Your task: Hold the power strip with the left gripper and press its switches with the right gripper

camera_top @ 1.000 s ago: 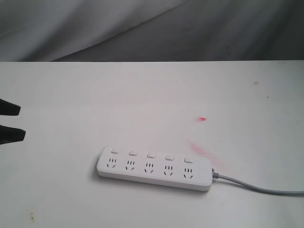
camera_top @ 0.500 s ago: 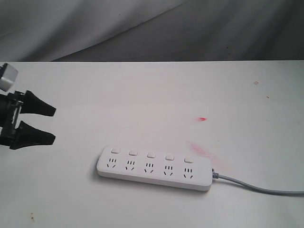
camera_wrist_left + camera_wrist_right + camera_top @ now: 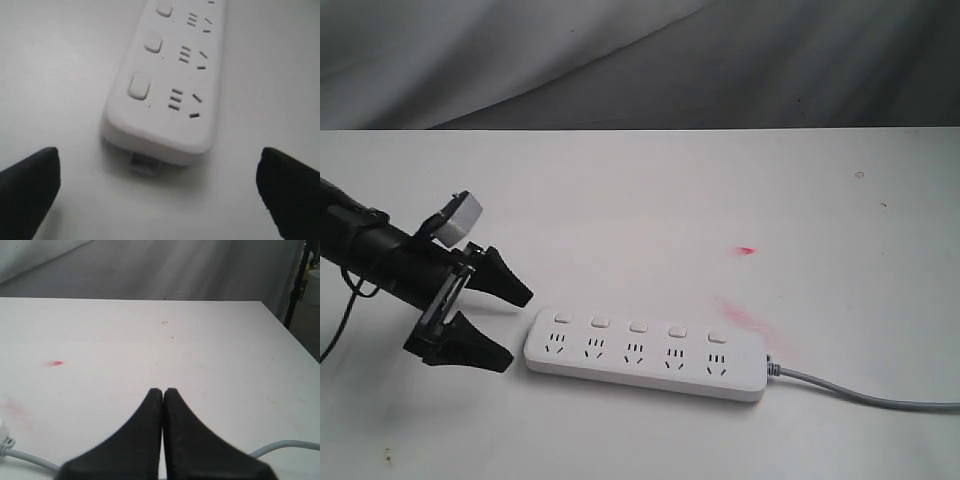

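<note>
The white power strip (image 3: 645, 353) lies flat on the white table, its grey cord (image 3: 865, 396) running off to the right. Its switches (image 3: 637, 326) sit in a row along the far edge above the sockets. My left gripper (image 3: 520, 328) is open wide just off the strip's left end, one finger beyond it and one nearer, touching nothing. In the left wrist view the strip's end (image 3: 160, 125) lies ahead between the fingertips (image 3: 30, 185). My right gripper (image 3: 163, 391) is shut and empty over bare table; it is out of the exterior view.
A small red mark (image 3: 747, 250) and a faint pink smear (image 3: 740, 315) stain the table behind the strip's right end. A grey cloth backdrop (image 3: 640, 60) hangs beyond the table's far edge. The cord (image 3: 280, 447) passes near my right gripper.
My left arm has come in from the left edge of the exterior view, moving right and toward the strip's left end, its jaws staying wide apart. The strip has not moved.
</note>
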Tool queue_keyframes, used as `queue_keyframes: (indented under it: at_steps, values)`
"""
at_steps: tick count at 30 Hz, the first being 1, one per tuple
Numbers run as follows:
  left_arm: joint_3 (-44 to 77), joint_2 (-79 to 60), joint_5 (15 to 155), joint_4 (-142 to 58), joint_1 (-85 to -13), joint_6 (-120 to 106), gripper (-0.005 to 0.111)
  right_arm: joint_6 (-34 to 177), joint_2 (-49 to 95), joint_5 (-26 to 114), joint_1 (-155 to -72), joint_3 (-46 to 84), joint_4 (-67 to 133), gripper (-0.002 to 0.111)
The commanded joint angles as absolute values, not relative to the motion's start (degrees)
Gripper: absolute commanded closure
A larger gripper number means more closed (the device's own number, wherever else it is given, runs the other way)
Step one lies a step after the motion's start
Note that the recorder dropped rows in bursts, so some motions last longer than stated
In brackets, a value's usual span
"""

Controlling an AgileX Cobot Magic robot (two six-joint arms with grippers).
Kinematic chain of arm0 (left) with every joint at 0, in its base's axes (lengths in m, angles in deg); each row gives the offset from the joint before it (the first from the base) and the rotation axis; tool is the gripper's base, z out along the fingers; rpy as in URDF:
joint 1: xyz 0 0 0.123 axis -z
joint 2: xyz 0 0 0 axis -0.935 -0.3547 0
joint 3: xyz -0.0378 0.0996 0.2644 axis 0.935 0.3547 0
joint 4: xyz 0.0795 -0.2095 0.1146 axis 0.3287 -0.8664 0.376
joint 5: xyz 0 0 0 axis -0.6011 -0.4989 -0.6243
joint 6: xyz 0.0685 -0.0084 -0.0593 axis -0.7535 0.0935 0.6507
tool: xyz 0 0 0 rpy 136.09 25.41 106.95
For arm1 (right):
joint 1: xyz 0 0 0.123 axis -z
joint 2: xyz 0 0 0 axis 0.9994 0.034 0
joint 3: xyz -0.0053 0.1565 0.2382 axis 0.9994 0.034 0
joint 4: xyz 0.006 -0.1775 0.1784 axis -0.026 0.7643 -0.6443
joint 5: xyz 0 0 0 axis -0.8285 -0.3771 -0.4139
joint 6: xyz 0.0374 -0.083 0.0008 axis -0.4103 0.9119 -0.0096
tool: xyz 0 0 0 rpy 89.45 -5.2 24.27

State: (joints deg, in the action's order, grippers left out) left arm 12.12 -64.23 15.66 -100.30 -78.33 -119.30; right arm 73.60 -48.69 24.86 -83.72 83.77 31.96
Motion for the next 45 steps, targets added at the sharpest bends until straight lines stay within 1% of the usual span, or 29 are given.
queue_keyframes:
  at_steps: [1,4,12,16,20,27,29,31,32,34,35,38,40,45]
  values:
    - [11.72,-64.98,15.21,-99.12,-74.21,-119.68,0.003,73.47,-48.88,24.95,-83.38,84.0,32.0,0.108]
    - [11.72,-65.38,17.82,-99.12,-72.96,-119.68,0.003,73.47,-48.88,24.95,-83.38,84.0,32.0,0.108]
    - [11.72,-67.55,23.63,-99.33,-72.96,-119.68,0.003,73.47,-48.88,24.95,-83.38,84.0,32.0,0.108]
    - [11.72,-68.71,27.04,-97.64,-71.33,-119.68,0.003,73.47,-48.88,24.95,-83.38,84.0,32.0,0.108]
    - [11.72,-69.27,28.47,-96.13,-69.87,-119.68,0.004,73.47,-48.88,24.95,-83.38,84.0,32.0,0.108]
    - [11.72,-69.27,30.0,-95.41,-69.88,-119.68,0.005,73.47,-48.88,24.95,-83.38,84.0,32.0,0.108]
    - [11.72,-69.27,30.0,-94.6,-69.88,-119.68,0.011,73.47,-48.88,24.95,-83.38,84.0,31.87,0.108]
    - [11.72,-69.27,30.0,-93.68,-69.88,-119.68,0.022,73.47,-48.88,24.95,-83.38,84.0,31.87,0.108]
    - [11.72,-69.27,29.77,-92.89,-69.88,-119.68,0.031,73.47,-48.88,24.95,-83.38,84.0,31.87,0.108]
    - [11.72,-69.27,29.51,-91.55,-69.99,-119.68,0.043,73.47,-48.88,24.95,-83.38,84.0,31.87,0.108]
    - [11.84,-69.27,29.39,-90.89,-69.99,-119.68,0.05,73.47,-48.88,24.95,-83.38,84.0,31.87,0.108]
    - [11.84,-69.31,29.39,-90.08,-69.99,-119.68,0.063,73.47,-48.88,24.95,-83.38,84.0,31.87,0.108]
    - [11.84,-69.31,29.39,-89.83,-69.99,-119.68,0.065,73.47,-48.88,24.95,-83.38,84.0,31.87,0.108]
    - [11.84,-69.31,29.49,-88.67,-69.99,-119.68,0.064,73.47,-48.88,24.95,-83.38,84.0,31.87,0.108]
